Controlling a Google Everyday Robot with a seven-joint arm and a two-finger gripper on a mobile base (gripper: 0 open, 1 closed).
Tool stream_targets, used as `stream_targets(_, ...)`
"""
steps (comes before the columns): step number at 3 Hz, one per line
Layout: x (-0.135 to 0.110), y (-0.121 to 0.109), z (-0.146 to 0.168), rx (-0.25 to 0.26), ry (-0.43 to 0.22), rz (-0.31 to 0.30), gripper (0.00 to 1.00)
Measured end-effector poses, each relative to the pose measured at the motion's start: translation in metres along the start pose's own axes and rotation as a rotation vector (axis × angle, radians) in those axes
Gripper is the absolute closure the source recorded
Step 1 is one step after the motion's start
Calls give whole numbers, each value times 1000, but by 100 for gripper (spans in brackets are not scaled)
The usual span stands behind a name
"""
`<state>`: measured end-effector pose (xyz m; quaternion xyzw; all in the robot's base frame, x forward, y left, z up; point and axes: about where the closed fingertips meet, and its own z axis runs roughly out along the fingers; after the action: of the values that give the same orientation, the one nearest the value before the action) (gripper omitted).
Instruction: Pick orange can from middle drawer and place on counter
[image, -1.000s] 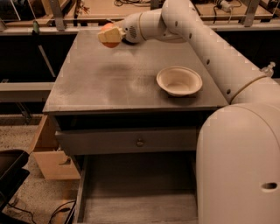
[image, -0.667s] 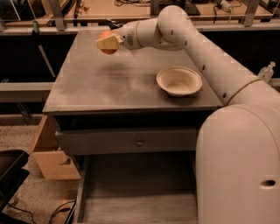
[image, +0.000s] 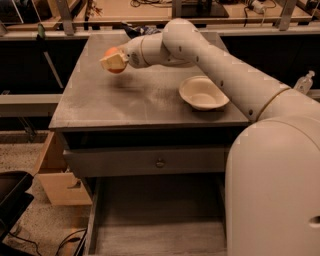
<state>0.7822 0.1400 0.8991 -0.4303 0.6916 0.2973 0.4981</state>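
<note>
1. Gripper (image: 114, 61): at the end of the white arm, over the far-left part of the counter. Its pale cream fingers (image: 113, 62) are closed around the small round orange-red can (image: 111, 51).
2. The fingers cover most of the can. Only an orange edge shows above and below them, and its top dimple is not visible.
3. The can is held off the broad dull-grey scuffed cabinet counter (image: 145, 102). A soft shadow lies on the surface just below it.
4. Cream-white shallow bowl (image: 202, 93): upright on the counter's right half, well apart from the gripper. The arm passes behind and above it.
5. A dark object (image: 133, 30) sits at the counter's back edge, largely hidden by the arm. What it is cannot be told.
6. Below the counter is a closed grey drawer front with a small round knob (image: 160, 162).
7. Wide grey wooden middle drawer (image: 160, 227): pulled out. Its floor is cut off by the bottom edge of the view and its right side is hidden by the white robot body (image: 275, 190).
8. Pale tan wooden benchtop (image: 150, 10): behind the counter and cropped at the top.
</note>
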Motion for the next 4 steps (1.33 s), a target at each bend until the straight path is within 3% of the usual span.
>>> stream_targets(2, 17, -1, 17, 35, 41, 13, 100)
stream_targets(3, 30, -5, 21, 33, 45, 36, 94)
stream_targets(4, 29, -3, 24, 28, 46, 34, 75)
